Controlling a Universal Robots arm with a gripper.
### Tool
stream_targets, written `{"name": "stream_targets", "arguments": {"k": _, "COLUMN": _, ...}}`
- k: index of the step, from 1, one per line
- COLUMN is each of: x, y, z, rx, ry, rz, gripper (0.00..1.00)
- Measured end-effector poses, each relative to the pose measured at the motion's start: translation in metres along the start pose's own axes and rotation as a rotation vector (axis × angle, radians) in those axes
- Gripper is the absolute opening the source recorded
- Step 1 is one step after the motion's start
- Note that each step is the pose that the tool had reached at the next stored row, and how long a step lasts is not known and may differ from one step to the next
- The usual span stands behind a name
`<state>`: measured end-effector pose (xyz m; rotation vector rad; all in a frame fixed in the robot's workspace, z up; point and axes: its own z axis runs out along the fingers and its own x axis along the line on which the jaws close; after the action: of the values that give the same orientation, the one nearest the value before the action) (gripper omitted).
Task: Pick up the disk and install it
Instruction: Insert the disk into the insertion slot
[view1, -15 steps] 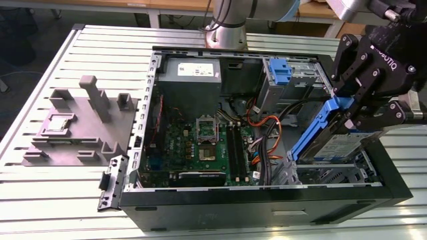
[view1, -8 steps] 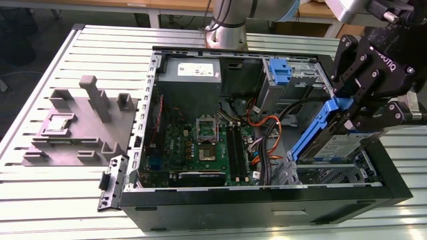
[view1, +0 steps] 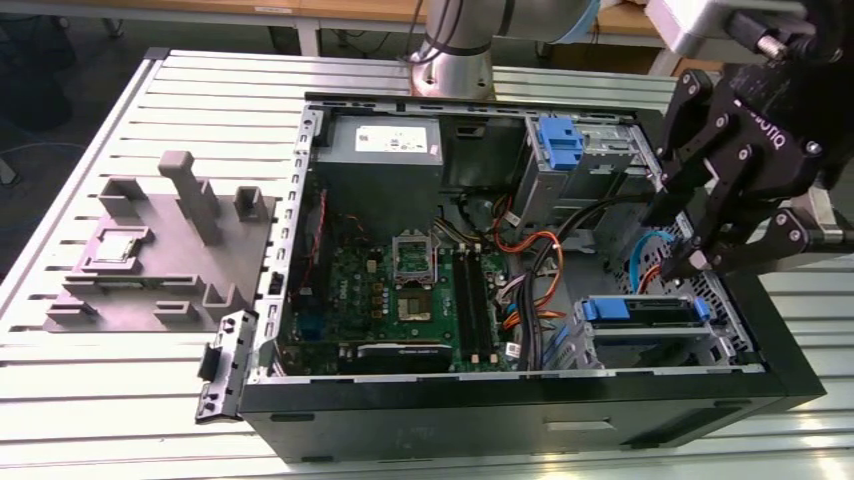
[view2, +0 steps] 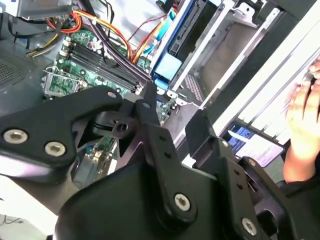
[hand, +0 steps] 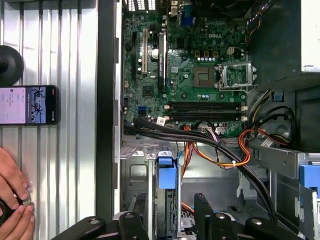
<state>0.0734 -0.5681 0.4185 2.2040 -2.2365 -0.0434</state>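
My gripper (view1: 667, 245) hangs open and empty over the drive bay end of the opened computer case (view1: 534, 405).

The slatted metal surface (view1: 134, 400) carries the case, which lies on its side with the green motherboard (view1: 400, 290) exposed, and a grey fixture block (view1: 160, 250) just beside it at the exterior view's left. In both wrist views my two black fingers (hand: 202, 210) stand well apart with nothing between them, above the bay where a blue bracket (hand: 167, 175) sits. A phone (hand: 27, 105) lies flat on the surface outside the case wall, screen up, well apart from my gripper. A person's hand (hand: 12, 200) rests on the surface near the phone, not touching it.
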Motion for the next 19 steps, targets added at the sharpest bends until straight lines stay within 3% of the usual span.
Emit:
{"name": "stream_targets", "arguments": {"k": 4, "x": 0.0001, "y": -0.0001, "z": 0.0073, "rx": 0.0, "ry": 0.0, "rz": 0.0, "gripper": 0.49}}
{"name": "stream_targets", "arguments": {"k": 6, "x": 0.0002, "y": -0.0002, "z": 0.0108, "rx": 0.0, "ry": 0.0002, "rz": 0.0, "gripper": 0.36}}
{"name": "stream_targets", "arguments": {"k": 10, "x": 0.0003, "y": -0.0003, "z": 0.0181, "rx": 0.0, "ry": 0.0002, "rz": 0.0, "gripper": 0.25}}
{"name": "stream_targets", "arguments": {"k": 12, "x": 0.0004, "y": -0.0004, "z": 0.0218, "rx": 0.0, "ry": 0.0001, "rz": 0.0, "gripper": 0.13}}
{"name": "stream_targets", "arguments": {"k": 19, "x": 0.0006, "y": -0.0007, "z": 0.0345, "rx": 0.0, "ry": 0.0002, "rz": 0.0, "gripper": 0.1}}
